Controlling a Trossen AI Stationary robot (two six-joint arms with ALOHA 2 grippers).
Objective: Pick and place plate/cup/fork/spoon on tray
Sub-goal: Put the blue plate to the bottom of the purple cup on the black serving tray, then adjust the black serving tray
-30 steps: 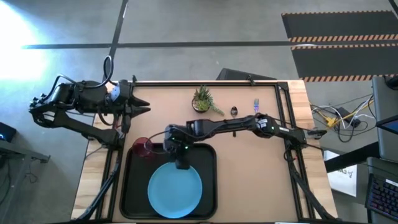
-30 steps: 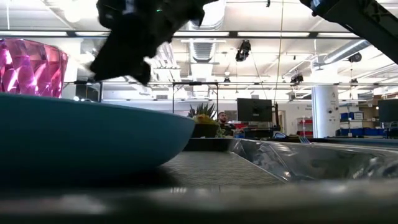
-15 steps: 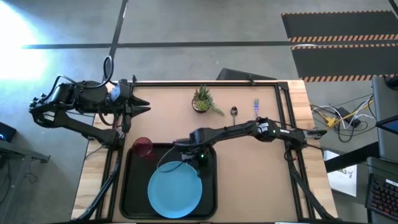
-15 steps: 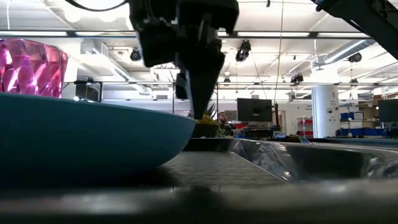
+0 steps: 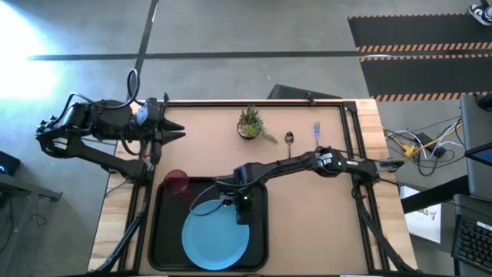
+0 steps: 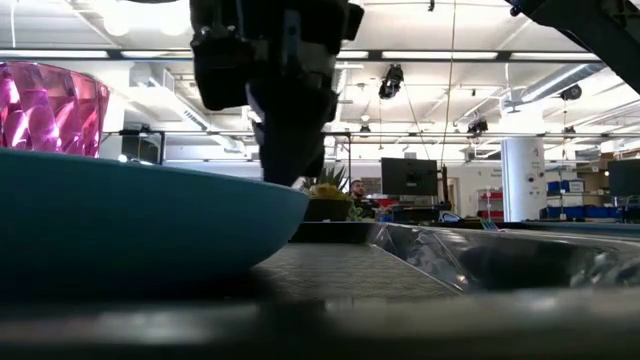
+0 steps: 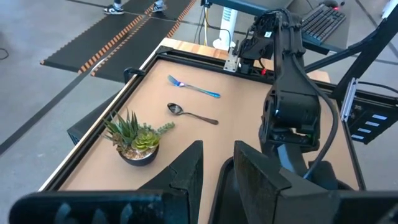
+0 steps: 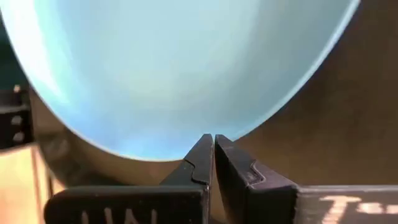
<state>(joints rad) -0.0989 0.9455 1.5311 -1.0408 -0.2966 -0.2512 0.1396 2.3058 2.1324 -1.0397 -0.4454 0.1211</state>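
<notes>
The light-blue plate (image 5: 215,237) lies flat in the black tray (image 5: 165,238) at the table's near side. It fills the right wrist view (image 8: 180,68) and shows in the low view (image 6: 130,215). The red cup (image 5: 177,182) stands upright at the tray's far left corner; I cannot tell whether it is inside the rim. My right gripper (image 5: 241,211) is shut, pointing down over the plate's far right rim. The fork (image 5: 316,129) and spoon (image 5: 289,138) lie on the table at the far right. My left gripper (image 5: 178,133) is open and empty at the far left. My right gripper's shut fingertips (image 8: 205,146) come from above at the plate's far right rim (image 8: 186,155). I cannot tell whether they touch the rim. The plate lies flat on the tray.
A small potted green plant (image 5: 250,125) stands near the table's far edge, left of the spoon. Bare brown tabletop (image 5: 315,215) lies right of the tray. A raised black frame (image 5: 254,102) runs along the table's far edge.
My right gripper has gone from the tray's far side, close to the cup, toward the table's right edge, then toward the near edge and down to the plate's far right rim. Its arm has drawn back a little, lower over the table.
</notes>
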